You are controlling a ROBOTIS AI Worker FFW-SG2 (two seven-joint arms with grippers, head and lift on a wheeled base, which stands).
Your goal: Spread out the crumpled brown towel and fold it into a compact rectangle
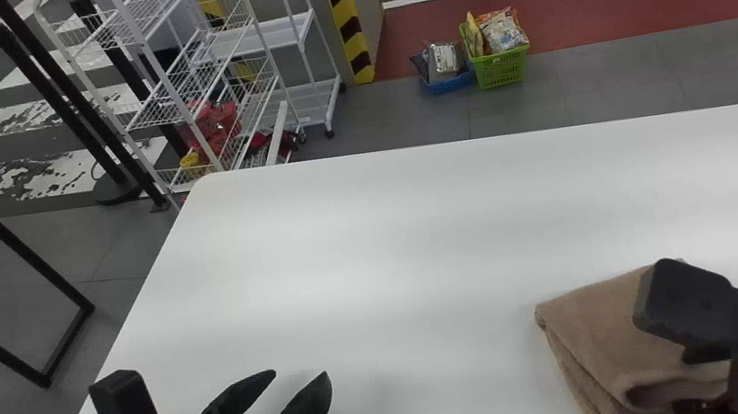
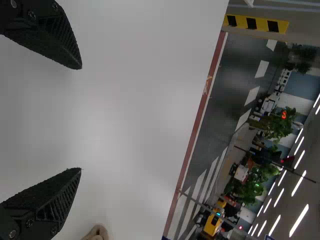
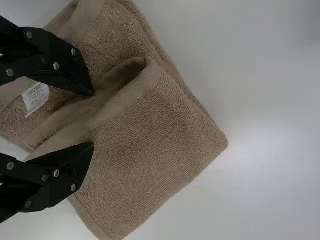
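- Several layers of folded brown terry towel (image 1: 599, 333) lie beneath the black, two-fingered right gripper (image 3: 93, 119), its fingers parted.
- Spreading and early folding appear done; closing the gaping hem (image 3: 150, 80) beyond its fingertips, and squaring the bundle, seem left.
- The black, two-fingered left gripper (image 1: 300, 375) hangs open above the smooth white table (image 1: 345, 239), well apart from the towel.
- The right wrist view reveals a white fabric label (image 3: 36, 97) beside the right gripper; the head view takes in both grippers.
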